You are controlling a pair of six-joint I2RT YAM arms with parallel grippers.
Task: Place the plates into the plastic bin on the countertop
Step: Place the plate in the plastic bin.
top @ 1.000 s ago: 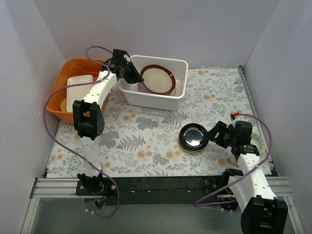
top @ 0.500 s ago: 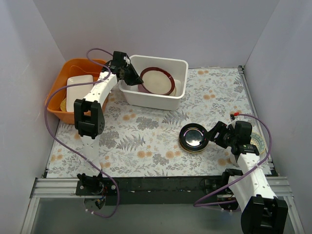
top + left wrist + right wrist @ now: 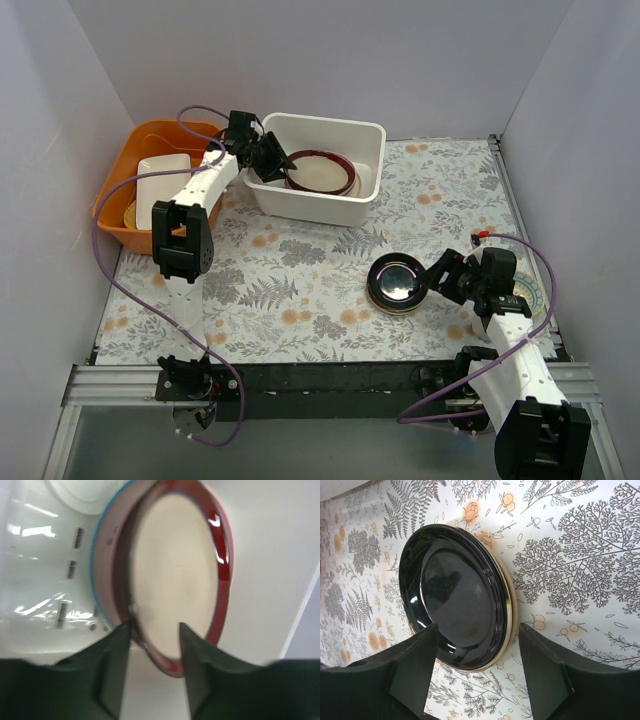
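Plates at three stations on the table (image 3: 300, 270). The maroon plate (image 3: 320, 172), cream-faced, lies nearly flat inside the plastic bin (image 3: 330, 210). It rests on a pink plate (image 3: 106, 550), whose blue-edged rim shows past it on one side in the left wrist view. The left end effector (image 3: 274, 160) reaches over the bin's left wall and sits at the maroon plate's left rim. In the wrist view its two fingers (image 3: 112, 670) stand partly apart, a narrow gap, with the plate's near rim lying between them. That view is blurred, so it cannot be told whether either finger touches the rim. The bin stands at the far edge of the table, left of centre.

The black plate (image 3: 397, 281), glossy, lies face up on a tan plate (image 3: 512, 605), of which only a thin rim shows. This stack sits right of centre, towards the near edge. The right end effector (image 3: 437, 276) is just beside the stack's right rim, jaws spread wide and holding nothing. In the right wrist view the black plate lies ahead of the two fingers and between their lines.

The cream-and-blue plate (image 3: 527, 293) lies near the near right corner, partly hidden under the right arm (image 3: 515, 350).

An orange tub (image 3: 115, 190) at the far left corner, touching or just beside the bin, holds a white rectangular dish (image 3: 163, 172).
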